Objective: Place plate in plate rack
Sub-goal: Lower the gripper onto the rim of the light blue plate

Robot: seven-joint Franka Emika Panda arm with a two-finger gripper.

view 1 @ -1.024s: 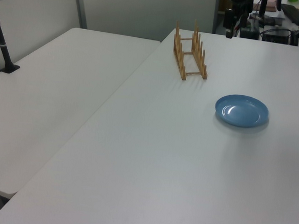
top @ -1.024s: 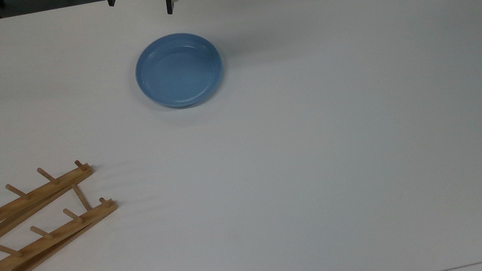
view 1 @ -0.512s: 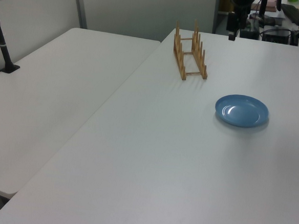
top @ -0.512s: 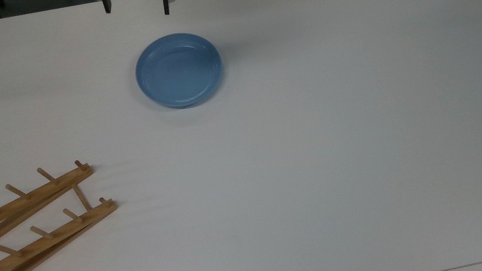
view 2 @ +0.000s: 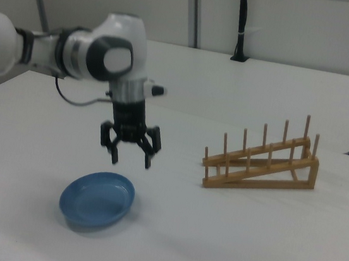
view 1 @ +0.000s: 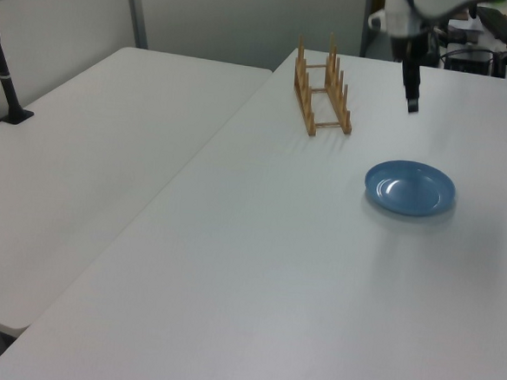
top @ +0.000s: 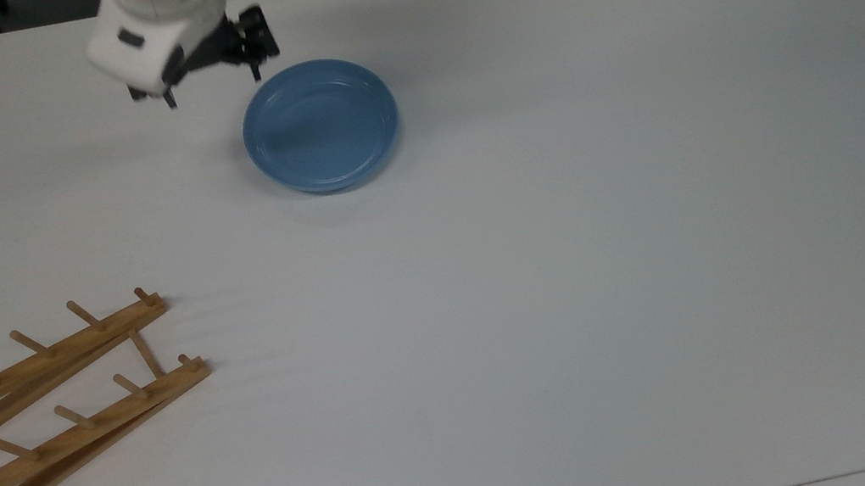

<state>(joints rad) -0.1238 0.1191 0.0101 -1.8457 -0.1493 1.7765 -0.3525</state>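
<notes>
Fingers [view 2: 114,153] of the gripper [view 2: 130,156] spread apart, hanging empty in the air near the plate's [view 2: 97,199] rim, likely to straddle it. The plate lies flat on the table [top: 572,256], well apart from the rack [view 2: 260,160].

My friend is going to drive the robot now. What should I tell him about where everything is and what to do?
Gripper: open, holding nothing, hanging in the air above the table, close to the plate's rim.
Plate: blue, lying flat on the table, not touched.
Plate rack: wooden, standing on the table apart from the plate, no plate in it.
Done: the arm has reached the plate's area, nothing more.
Left: lower the gripper, grab the plate by its rim, carry it to the rack and stand it between the pegs.
</notes>
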